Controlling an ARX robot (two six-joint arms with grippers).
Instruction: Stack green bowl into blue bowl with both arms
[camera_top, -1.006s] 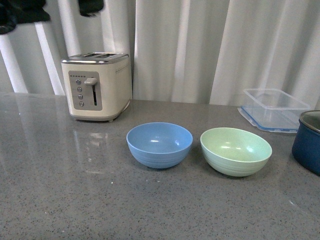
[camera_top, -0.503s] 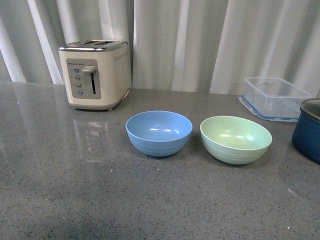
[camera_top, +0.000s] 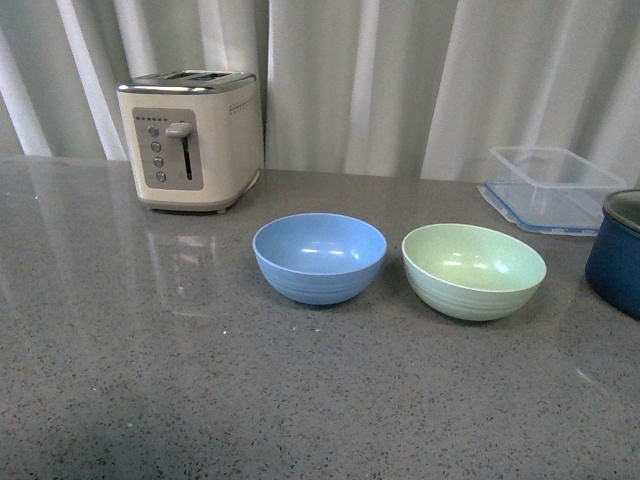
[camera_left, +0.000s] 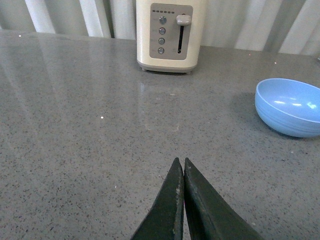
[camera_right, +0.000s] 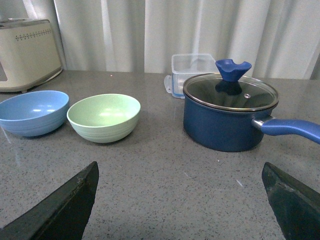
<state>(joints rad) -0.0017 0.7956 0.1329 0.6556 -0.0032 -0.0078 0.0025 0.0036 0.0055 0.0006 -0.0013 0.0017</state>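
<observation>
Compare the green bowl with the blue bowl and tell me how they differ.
Colour: the green bowl is pale mint, the blue bowl sky blue. Width: the green bowl looks slightly wider than the blue bowl. Place: the green bowl stands nearer the dark blue pot, the blue bowl nearer the toaster. Both stand upright, empty and apart on the grey counter, with ridged rings low on the outside.

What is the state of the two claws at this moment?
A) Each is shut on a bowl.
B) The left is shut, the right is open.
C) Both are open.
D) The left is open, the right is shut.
B: in the left wrist view the left claw is closed tip to tip with nothing held, while in the right wrist view the right claw is spread wide and empty.
</observation>
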